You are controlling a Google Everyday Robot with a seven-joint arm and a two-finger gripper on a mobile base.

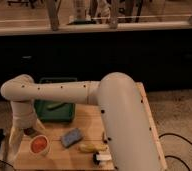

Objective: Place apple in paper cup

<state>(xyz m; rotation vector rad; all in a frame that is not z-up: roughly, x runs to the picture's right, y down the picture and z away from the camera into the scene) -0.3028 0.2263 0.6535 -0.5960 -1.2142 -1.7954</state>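
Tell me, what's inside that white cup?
A red-orange apple fills the paper cup; the cup's bottom is hidden under it. The hand hangs close by, up and left of the cup in the picture.
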